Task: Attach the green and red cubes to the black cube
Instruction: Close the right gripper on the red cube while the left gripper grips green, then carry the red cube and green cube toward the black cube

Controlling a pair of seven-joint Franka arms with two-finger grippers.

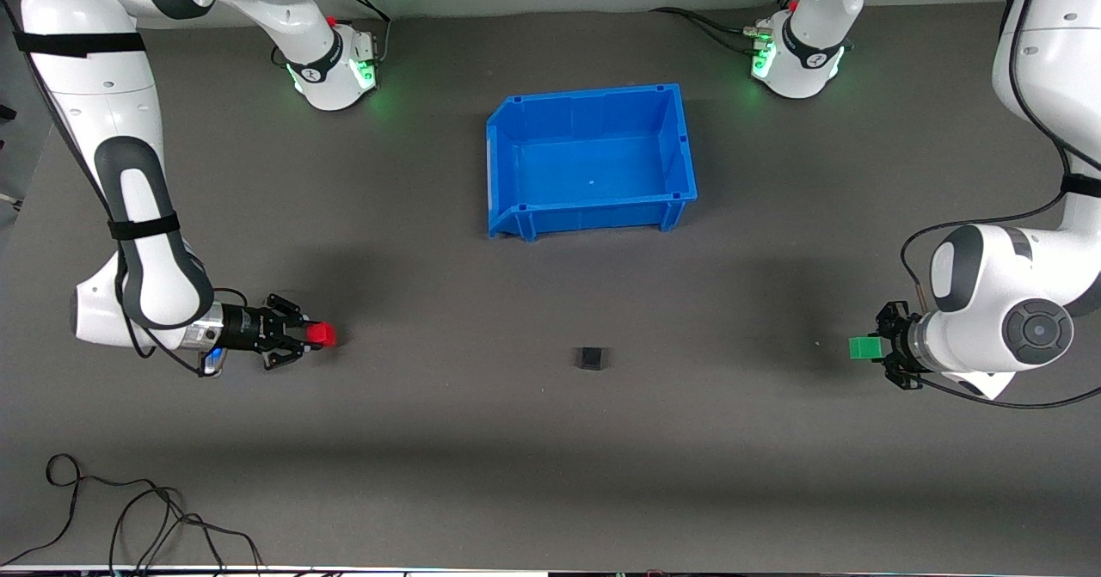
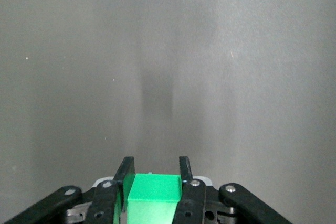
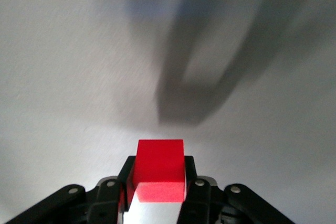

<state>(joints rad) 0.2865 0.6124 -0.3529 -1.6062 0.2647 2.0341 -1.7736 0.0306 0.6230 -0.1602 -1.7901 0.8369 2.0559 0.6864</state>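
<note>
Now both pickups look done — the right gripper point(image 1: 311, 334) clamps the red cube point(image 1: 322, 334), the left gripper point(image 1: 876, 349) the green cube point(image 1: 863, 348). Next, each must travel inward to the black cube point(image 1: 591, 358) lying between them — faces squared.

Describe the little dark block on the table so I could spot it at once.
Find the big blue bin in the middle of the grey table. Nearer the front camera than it, alone on bare table, sits the black cube. Unlike the red cube and green cube, no tool holds it.
</note>
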